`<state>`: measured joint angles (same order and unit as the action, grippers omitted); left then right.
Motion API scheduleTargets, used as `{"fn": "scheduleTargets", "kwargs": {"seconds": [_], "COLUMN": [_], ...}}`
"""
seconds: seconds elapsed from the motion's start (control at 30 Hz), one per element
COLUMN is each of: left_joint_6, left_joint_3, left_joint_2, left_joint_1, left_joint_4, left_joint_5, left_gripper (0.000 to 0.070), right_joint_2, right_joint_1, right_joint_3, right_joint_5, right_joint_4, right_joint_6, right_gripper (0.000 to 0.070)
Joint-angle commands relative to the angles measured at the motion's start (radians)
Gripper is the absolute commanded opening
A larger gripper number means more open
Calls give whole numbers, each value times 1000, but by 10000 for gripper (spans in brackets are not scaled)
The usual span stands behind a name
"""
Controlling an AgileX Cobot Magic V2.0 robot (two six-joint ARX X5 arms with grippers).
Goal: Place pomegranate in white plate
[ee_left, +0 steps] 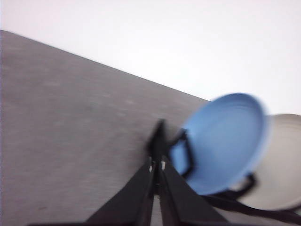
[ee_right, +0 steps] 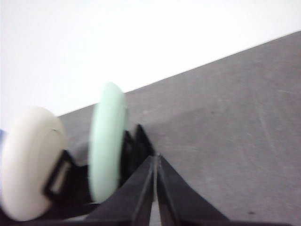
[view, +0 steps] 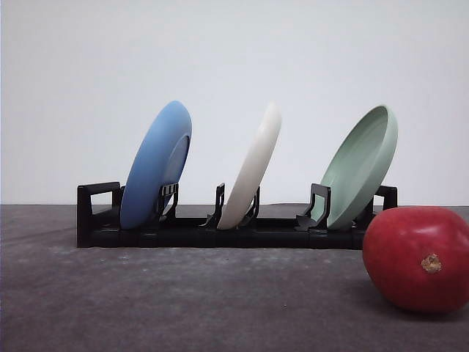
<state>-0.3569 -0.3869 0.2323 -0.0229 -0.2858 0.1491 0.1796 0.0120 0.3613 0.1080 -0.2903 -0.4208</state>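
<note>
The pomegranate point(view: 416, 258) lies on the dark table at the near right, red and glossy, its tan stem nub facing the camera. The white plate point(view: 251, 167) stands tilted on edge in the middle slot of a black rack point(view: 95, 220). It also appears as the white plate point(ee_left: 282, 165) behind the blue one, and as the white plate point(ee_right: 30, 160) beside the green one. My left gripper point(ee_left: 156, 165) is shut, empty, near the rack's blue-plate end. My right gripper point(ee_right: 155, 160) is shut, empty, near the green plate.
A blue plate point(view: 156, 163) leans in the rack's left slot and a pale green plate point(view: 360, 165) in the right slot, just behind the pomegranate. Grey table point(view: 183, 301) stretches in front of the rack. A plain white wall stands behind.
</note>
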Motion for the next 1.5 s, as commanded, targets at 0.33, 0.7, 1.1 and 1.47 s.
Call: {"fn": "scheduleTargets", "kwargs": {"seconds": [0.33,0.7,1.1,1.47], "left_joint_6": [125,424,424,373], "left_joint_3": [-452,-620,-620,-620], "left_joint_2": [359,507,508,563], "left_joint_1": [-34,-75,-76,-95], "left_joint_4": [-284,-428,-426,-423], "left_joint_5": [427,723,716,711], "left_gripper": [4,4,483,637], "right_joint_2": [357,472,473,473], "right_joint_1": [-1,-1,0,19], "right_joint_3": [502,636,636,636], "right_joint_5": [428,702,703,703], "right_joint_4": [-292,-365,-365,-369], "right_joint_6": [190,362,362,356], "right_gripper": [5,5,163,633]}}
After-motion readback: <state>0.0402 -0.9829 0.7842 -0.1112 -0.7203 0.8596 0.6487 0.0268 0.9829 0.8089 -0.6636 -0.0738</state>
